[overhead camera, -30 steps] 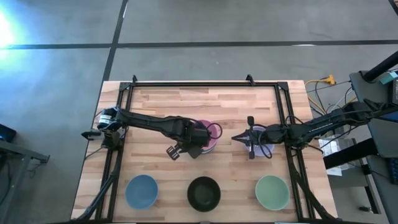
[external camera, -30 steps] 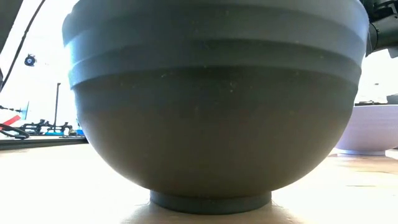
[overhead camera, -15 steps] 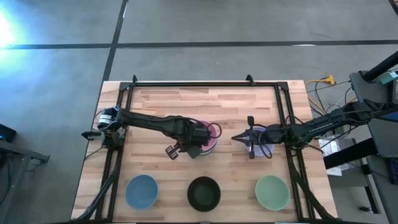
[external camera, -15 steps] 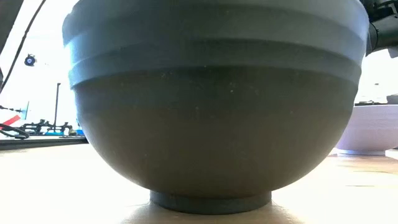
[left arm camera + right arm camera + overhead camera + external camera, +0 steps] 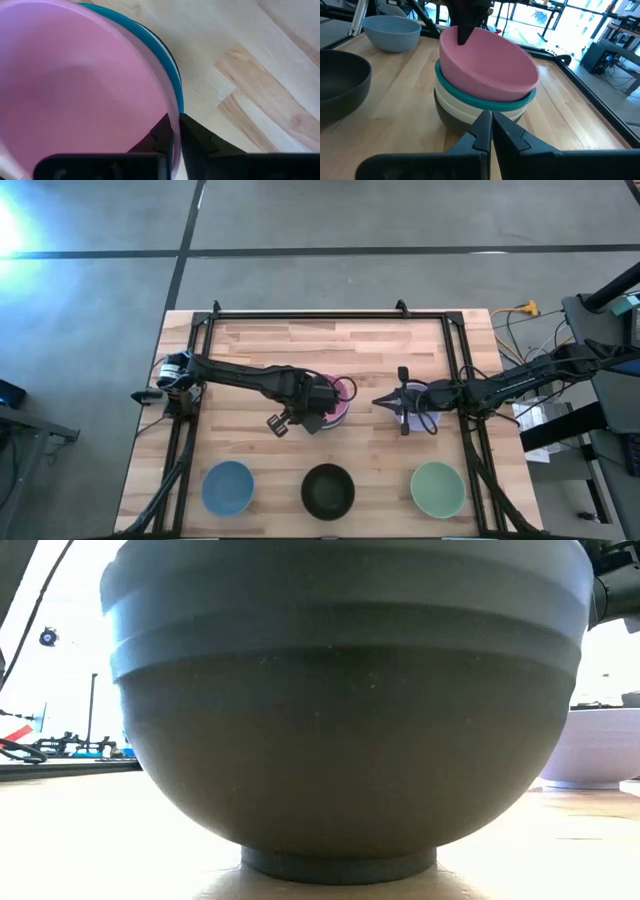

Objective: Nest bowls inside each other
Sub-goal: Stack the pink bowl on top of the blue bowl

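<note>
Pink bowl (image 5: 487,67) tilted atop the stack, nothing shifted over the last second.

Counter (image 5: 260,350) carries the stack at centre: black base (image 5: 445,117), white bowl (image 5: 470,112) and teal bowl (image 5: 485,102) under the pink one. Left end effector (image 5: 175,132) pinches the pink rim nearly closed, unmoved, so seating is unfinished. Right end effector (image 5: 487,127), fingers together and empty, waits over the lavender bowl (image 5: 428,395). Blue (image 5: 228,487), black (image 5: 328,491) and pale green bowl (image 5: 438,489) remain along the counter's near edge.

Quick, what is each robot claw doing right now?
Left gripper: shut on the pink bowl's rim.
Right gripper: shut, holding nothing.
</note>
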### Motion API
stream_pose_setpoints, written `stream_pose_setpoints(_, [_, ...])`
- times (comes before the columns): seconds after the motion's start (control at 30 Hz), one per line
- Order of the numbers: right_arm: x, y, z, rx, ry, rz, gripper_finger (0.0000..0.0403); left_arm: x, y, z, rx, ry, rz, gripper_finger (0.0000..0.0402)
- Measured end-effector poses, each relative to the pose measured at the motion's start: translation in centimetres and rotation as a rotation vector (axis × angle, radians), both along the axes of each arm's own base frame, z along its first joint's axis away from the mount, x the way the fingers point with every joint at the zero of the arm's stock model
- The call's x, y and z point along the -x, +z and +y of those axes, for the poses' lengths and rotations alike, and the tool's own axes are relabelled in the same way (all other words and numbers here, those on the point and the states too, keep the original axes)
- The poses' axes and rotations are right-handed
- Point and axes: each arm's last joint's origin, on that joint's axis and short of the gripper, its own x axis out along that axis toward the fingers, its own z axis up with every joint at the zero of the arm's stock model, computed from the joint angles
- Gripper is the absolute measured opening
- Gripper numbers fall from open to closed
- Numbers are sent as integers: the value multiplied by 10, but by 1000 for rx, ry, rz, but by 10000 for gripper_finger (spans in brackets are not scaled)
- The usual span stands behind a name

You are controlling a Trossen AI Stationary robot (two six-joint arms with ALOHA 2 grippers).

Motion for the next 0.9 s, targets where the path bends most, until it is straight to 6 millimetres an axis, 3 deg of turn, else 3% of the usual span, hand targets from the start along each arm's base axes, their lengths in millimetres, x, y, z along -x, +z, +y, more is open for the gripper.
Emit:
stream_pose_setpoints(0.47, [0, 0, 0, 0, 0, 0, 9, 1, 1, 0, 6, 30, 7, 129])
stream_pose_setpoints(0.9, [0, 0, 0, 1, -1, 4, 9, 8, 23, 4, -68, 120, -41, 136])
